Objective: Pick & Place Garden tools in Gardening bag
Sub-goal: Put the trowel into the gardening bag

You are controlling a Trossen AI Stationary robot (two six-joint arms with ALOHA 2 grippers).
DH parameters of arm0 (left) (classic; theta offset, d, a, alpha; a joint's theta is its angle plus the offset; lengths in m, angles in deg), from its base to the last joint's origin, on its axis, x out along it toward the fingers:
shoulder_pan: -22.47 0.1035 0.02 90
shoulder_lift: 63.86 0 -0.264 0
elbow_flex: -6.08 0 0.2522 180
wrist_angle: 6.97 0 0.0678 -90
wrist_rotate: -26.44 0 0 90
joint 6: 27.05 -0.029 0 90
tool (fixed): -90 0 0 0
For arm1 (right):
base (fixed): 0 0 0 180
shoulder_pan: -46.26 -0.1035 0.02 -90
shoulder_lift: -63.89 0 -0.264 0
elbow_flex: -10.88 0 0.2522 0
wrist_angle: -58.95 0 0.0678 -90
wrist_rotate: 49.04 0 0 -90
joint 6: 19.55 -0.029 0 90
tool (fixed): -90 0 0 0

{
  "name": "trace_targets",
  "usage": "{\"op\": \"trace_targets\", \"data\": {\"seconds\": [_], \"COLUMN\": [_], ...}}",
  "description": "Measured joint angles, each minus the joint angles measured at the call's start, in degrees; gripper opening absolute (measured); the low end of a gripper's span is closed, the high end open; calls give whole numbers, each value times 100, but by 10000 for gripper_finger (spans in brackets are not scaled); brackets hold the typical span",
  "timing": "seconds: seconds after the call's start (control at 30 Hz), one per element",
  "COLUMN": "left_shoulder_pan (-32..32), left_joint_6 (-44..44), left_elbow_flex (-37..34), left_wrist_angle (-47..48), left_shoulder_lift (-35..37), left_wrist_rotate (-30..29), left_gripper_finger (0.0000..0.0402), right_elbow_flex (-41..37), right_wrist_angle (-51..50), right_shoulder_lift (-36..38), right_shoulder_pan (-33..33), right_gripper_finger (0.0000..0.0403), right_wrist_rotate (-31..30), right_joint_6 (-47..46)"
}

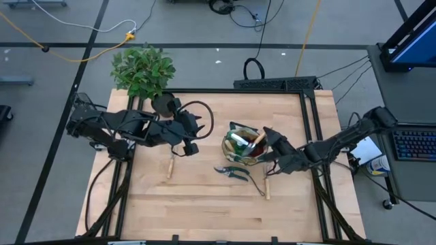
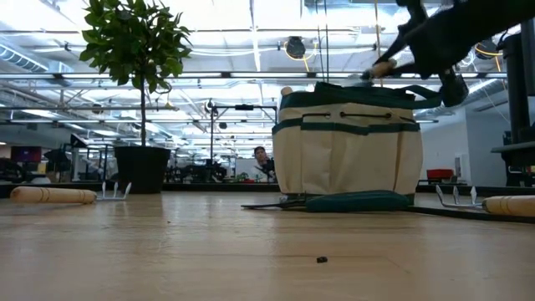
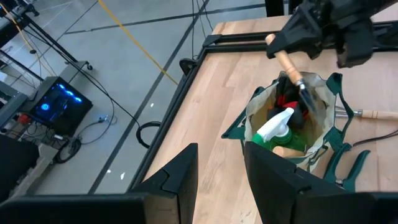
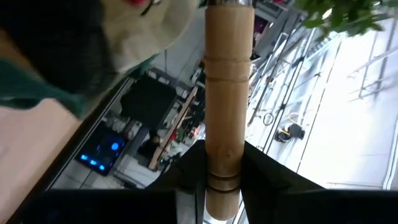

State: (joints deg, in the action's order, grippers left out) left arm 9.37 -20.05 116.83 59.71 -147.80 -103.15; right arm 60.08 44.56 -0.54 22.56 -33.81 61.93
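The gardening bag (image 1: 240, 145) stands upright mid-table, holding a green-white spray bottle (image 3: 278, 122) and a black-and-red glove (image 3: 287, 98). My right gripper (image 1: 270, 141) is above the bag's right rim, shut on a wooden-handled trowel (image 3: 292, 70) whose metal blade (image 3: 309, 98) dips into the bag. My left gripper (image 1: 195, 136) is open and empty, just left of the bag. Dark pruning shears (image 1: 231, 171) lie flat in front of the bag. A wooden-handled fork (image 1: 170, 165) lies to the left, and another wooden-handled tool (image 1: 266, 185) to the right. My right gripper pinches the trowel's wooden handle (image 4: 224, 149) between its two fingers, near the handle's free end (image 2: 380, 68). The fingers come from the table's right side, nearly level. The trowel is lifted clear of the table and tilted, blade end down inside the bag's mouth.
A leafy potted plant (image 1: 143, 69) in a black pot stands at the table's far left corner. A black frame (image 1: 276, 84) runs along the far edge. Bare wood shows along the near side (image 1: 204, 211). A person shows far off beyond the table (image 2: 262, 157).
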Motion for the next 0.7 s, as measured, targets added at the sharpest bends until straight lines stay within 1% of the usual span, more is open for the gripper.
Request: {"op": "trace_targets", "data": {"seconds": [0.17,0.33,0.5,0.63,0.7], "left_shoulder_pan": [0,0,0,0,0], "left_joint_6": [-45,-74,-77,-78,-78], "left_elbow_flex": [0,0,-2,-2,-2], "left_wrist_angle": [-2,-4,-4,-3,-4], "left_shoulder_lift": [0,0,-2,-2,-4], "left_wrist_rotate": [0,-11,-33,-33,-33], "left_gripper_finger": [136,136,136,136,136], "right_elbow_flex": [-124,-166,-166,-166,-166], "right_wrist_angle": [14,462,870,909,958], "right_shoulder_lift": [1,2,2,2,0], "right_shoulder_pan": [214,233,227,233,235], "right_gripper_finger": [65,61,75,77,73], "right_wrist_rotate": [37,574,1176,1151,997], "right_joint_6": [10,79,240,336,405]}}
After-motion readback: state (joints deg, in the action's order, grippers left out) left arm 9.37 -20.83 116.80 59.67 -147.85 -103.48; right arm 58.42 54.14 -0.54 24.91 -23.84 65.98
